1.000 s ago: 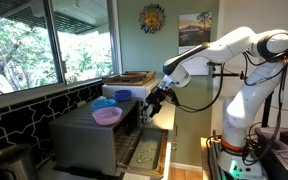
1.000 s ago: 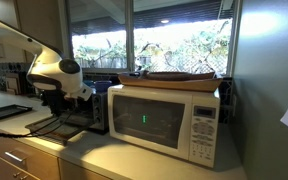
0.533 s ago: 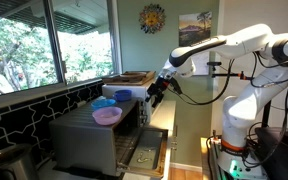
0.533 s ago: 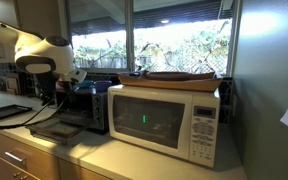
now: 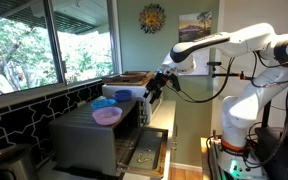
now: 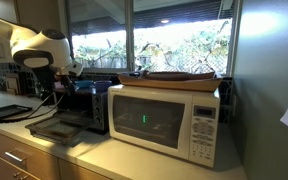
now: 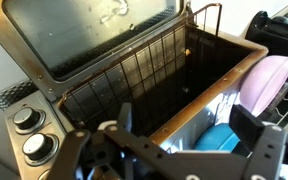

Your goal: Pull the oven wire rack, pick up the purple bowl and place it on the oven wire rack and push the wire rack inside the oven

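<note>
- Over on the left, the purple bowl sat untouched on top of the oven, right by a blue bowl. The oven door hung open underneath.
- What changed: a second back the gripper was down at the mouth of the cavity. It had since lifted up and off to about roof height, which put the purple bowl at roughly its 8 o'clock.
- In the wrist view the oven wire rack looked slid partway out toward the door, though I couldn't be totally sure. My read was that the pull was done and the bowl grab came next.
- The fingers were spread wide with nothing between them. In that view the purple bowl showed at about 2 o'clock.
- Pose-wise, the arm reached in from the 3 o'clock side in the exterior view. The forearm was roughly level and the wrist tipped down at the oven.
</note>
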`<state>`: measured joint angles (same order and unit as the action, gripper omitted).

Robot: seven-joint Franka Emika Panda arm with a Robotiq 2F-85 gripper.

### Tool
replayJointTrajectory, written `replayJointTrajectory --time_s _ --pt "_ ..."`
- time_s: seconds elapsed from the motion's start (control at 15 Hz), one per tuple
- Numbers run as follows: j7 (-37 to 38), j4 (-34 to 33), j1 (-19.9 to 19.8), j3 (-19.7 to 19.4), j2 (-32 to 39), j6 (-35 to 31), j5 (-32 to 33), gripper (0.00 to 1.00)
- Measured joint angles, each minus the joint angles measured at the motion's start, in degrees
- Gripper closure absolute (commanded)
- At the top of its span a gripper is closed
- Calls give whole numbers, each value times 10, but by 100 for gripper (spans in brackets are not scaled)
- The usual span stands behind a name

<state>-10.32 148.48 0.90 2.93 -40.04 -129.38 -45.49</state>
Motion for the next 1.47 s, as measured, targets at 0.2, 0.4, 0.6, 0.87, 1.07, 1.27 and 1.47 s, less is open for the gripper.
replayJointTrajectory --time_s 0.2,0.4,0.6,0.87,1.07,1.27,1.47 --pt "4 -20 4 9 0 0 33 0" --pt "34 -60 17 28 1 14 87 0" --pt "78 -104 31 53 16 35 145 0" --pt "141 -158 38 93 63 39 230 0" --pt "174 -194 44 113 104 39 265 0" --pt "205 -223 50 130 141 36 289 0" --pt "225 -241 60 139 171 23 292 0"
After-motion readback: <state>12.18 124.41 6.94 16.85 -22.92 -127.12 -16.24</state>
